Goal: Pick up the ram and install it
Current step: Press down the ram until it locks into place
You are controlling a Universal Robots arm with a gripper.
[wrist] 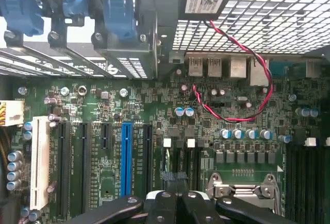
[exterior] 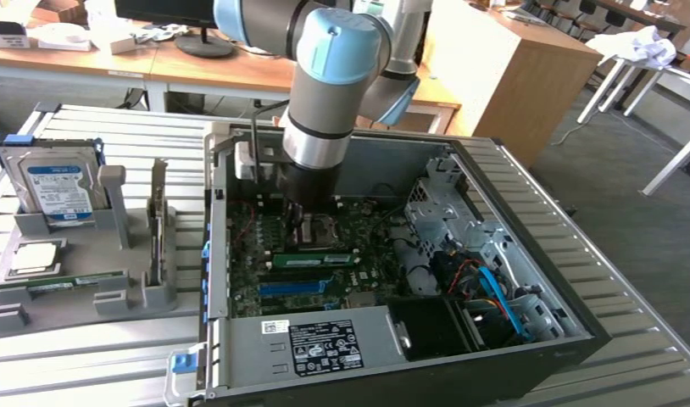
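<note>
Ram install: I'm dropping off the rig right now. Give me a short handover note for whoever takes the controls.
The gripper is shut with nothing seen in it, low inside the computer case over the motherboard.
The ram is in a motherboard slot, inside the case, near the gripper.
Done: this ram picked up and set in the slot; another green stick sits in the grey holder.
Left: pressing the ram fully into its slot and moving away.
</note>
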